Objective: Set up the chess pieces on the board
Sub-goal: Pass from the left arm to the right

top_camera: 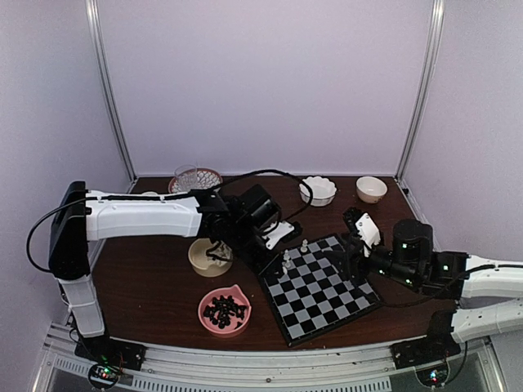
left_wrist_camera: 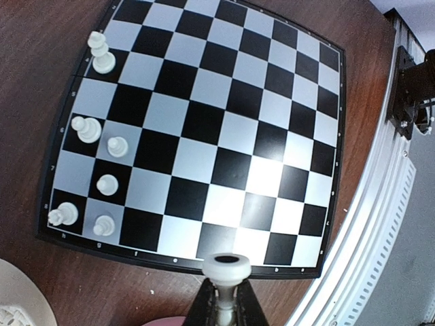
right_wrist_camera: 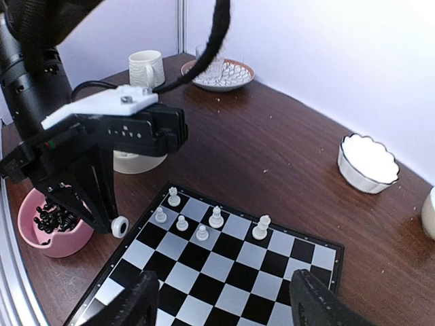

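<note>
Step in hand: placing 1 more white man, as I judge it; the setup is at an early stage.
Left gripper (left_wrist_camera: 223, 304): clenched on the held white piece (left_wrist_camera: 228, 269), which is tipped on its side between the fingers at the bottom middle of the left wrist view.
Held white piece, place: over the board's dark border, at the bottom edge of that view, not yet above any square and apparently not touching the board.
Board (left_wrist_camera: 224, 122): fills the left wrist view; most squares are bare.
6 white pieces (left_wrist_camera: 117, 146): all upright, bunched in the 2 files along the left edge of the left wrist view; the 1 at the upper left stands apart from the 5 at the lower left.
Right gripper (right_wrist_camera: 231, 302): released, fingers spread wide with nothing between them, low over the board at the bottom of the right wrist view.
Black pieces (top_camera: 226, 310): heaped in the pink bowl (top_camera: 204, 317) at the lower left of the top view, beside the board; none on the board.
Next move calls for: carrying the held piece inward over a free square beside the white group, lowering it until its base rests flat, then opening the fingers and lifting straight up.
Care needed: the standing men are close together, so the fingers could knock 1 over.
</note>
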`<state>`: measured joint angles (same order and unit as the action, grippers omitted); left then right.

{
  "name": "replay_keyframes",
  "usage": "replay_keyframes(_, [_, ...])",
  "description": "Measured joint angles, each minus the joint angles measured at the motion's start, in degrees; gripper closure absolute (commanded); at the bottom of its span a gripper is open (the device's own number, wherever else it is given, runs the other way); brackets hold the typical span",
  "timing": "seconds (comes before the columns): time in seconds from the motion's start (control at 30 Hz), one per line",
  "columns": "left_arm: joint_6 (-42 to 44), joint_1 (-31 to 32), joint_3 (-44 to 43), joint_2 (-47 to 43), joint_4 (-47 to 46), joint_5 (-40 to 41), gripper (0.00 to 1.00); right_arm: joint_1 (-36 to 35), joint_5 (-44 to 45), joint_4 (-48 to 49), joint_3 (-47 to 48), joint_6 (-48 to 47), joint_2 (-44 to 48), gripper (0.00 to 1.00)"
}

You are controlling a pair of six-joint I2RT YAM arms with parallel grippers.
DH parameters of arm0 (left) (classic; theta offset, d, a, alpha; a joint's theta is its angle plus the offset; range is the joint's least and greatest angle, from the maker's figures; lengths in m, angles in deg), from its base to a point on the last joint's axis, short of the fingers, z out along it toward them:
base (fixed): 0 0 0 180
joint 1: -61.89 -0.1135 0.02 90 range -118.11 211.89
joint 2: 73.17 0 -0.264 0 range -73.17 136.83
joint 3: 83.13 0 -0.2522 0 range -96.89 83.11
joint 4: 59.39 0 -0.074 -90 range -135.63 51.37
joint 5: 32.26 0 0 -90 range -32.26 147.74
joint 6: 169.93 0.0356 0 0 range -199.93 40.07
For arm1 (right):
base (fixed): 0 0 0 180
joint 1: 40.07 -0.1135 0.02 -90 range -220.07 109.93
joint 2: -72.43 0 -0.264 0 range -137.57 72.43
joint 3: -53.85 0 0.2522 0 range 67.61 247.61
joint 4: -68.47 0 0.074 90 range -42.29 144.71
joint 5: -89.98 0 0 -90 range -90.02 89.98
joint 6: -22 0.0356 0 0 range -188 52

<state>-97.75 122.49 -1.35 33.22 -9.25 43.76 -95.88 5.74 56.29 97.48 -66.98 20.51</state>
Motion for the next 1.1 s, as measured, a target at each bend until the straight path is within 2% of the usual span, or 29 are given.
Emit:
replay_keyframes(0.1, [0.42,0.37,-1.81,1.90,1.53,-0.90,0.97,0.09,0.15,2.73,-4.17,-0.33,4.31,0.28])
replay_keyframes(0.17, [0.92,0.39,-3.06,2.45,2.73,-1.44,0.97,0.13,0.15,4.63,-6.19,-0.90,5.60,0.23])
replay_keyframes(0.23, [1.75,0.39,-4.46,2.69,3.74,-1.68,0.97,0.20,0.17,6.49,-7.34,-1.27,5.62,0.17])
replay_keyframes(0.57, [5.62,0.37,-8.66,3.48,6.29,-3.06,0.97,0.24,-1.27,12.07,-8.09,-3.10,4.11,0.01])
replay_keyframes(0.97, [6.43,0.37,-8.83,4.55,8.44,-4.28,0.97,0.24,-6.93,12.48,-8.07,-4.31,2.67,0.01])
replay_keyframes(1.1, [6.40,0.37,-8.98,4.55,8.72,-5.29,0.97,0.07,-8.48,11.34,-8.07,-5.60,2.43,0.07])
